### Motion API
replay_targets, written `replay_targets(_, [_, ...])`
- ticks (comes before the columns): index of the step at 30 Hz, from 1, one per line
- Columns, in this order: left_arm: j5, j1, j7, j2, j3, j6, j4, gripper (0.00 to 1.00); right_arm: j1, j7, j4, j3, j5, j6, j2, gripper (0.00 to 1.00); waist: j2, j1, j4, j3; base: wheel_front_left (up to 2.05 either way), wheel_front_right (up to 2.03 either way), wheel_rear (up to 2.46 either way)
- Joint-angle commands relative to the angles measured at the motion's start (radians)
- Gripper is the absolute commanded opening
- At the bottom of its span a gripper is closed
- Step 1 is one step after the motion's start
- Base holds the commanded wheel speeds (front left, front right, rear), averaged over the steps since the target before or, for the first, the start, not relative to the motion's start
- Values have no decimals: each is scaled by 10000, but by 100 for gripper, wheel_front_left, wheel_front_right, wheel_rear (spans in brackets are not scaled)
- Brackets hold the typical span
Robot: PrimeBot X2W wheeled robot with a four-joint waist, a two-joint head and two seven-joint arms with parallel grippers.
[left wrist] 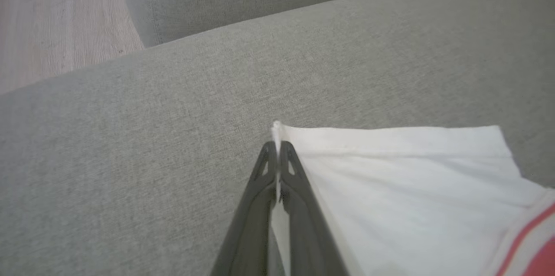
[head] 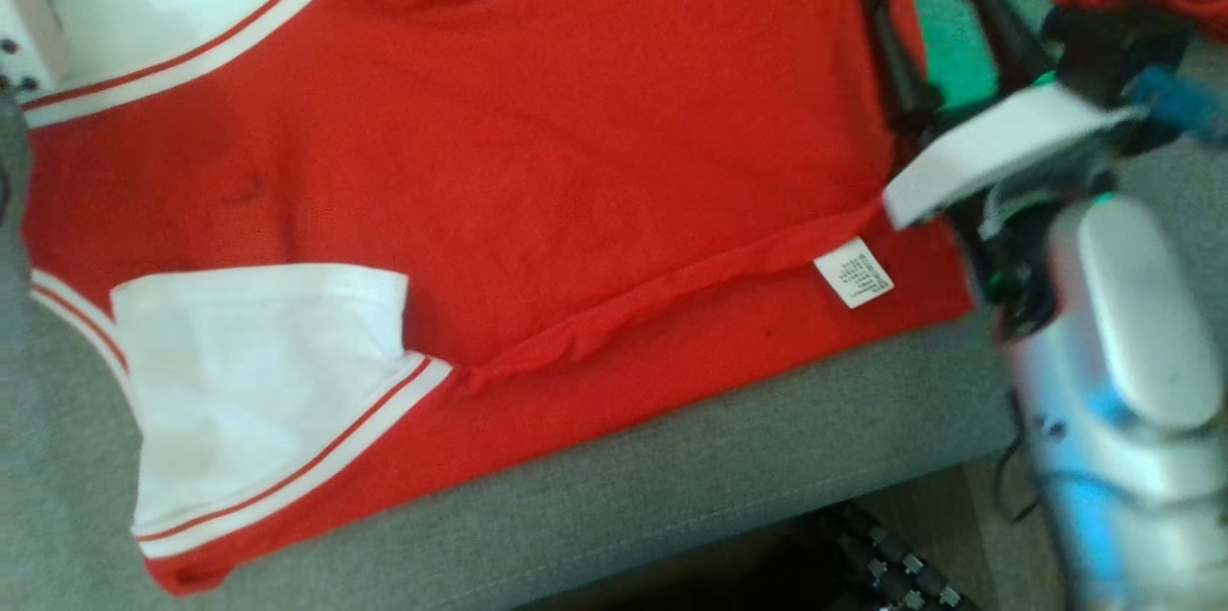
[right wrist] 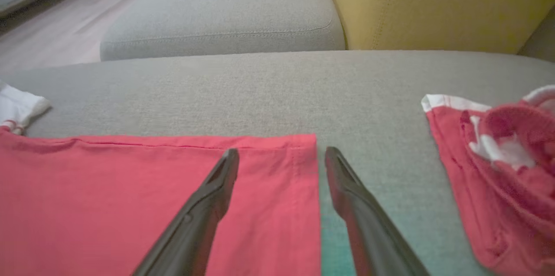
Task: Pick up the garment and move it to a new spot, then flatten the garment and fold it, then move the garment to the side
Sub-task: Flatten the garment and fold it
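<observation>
Left wrist view: my left gripper (left wrist: 277, 148) clamps the shirt's (head: 576, 160) white sleeve (left wrist: 390, 180); right wrist view: right gripper (right wrist: 282, 153) gapes astride the hem (right wrist: 310, 189).

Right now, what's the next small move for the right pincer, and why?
Probably close the right pincer on the garment's hem corner. Its jaws stand open astride that corner's edge, one finger over red cloth, the other over grey cushion, while the left pincer is shut on the white sleeve's corner. It may need lowering first; height is unclear.
</observation>
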Motion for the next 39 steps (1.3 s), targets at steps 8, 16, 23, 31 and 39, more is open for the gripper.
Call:
replay_targets(8, [-254,-384,-963,-90,-115,-117,-771,0,-1653,1171,1343,-181,-872,-9,-1055,100,0,0,729,-236,0,0,0])
replay_targets(16, [-452,-328,-1319,-261,-317,-160,-1074,0,-2509,1899,2907,230,-790,-9,-1574,100,0,0,1201,-267,0,0,0])
replay_targets(23, [-566,-251,-1473,-382,-520,-178,-1138,0,-2991,2405,4118,614,-71,-9,-1684,45,0,0,1407,-303,0,0,0])
replay_targets(31, [-690,-172,-1808,-378,-476,-164,-1119,0,-3280,2207,4764,934,408,-9,-1772,0,0,0,1410,-488,0,0,0])
replay_targets(39, [-941,482,-2627,-340,-147,-104,-1553,0,-3080,1049,4613,1092,579,-9,-1829,0,0,0,1347,-1171,0,0,0])
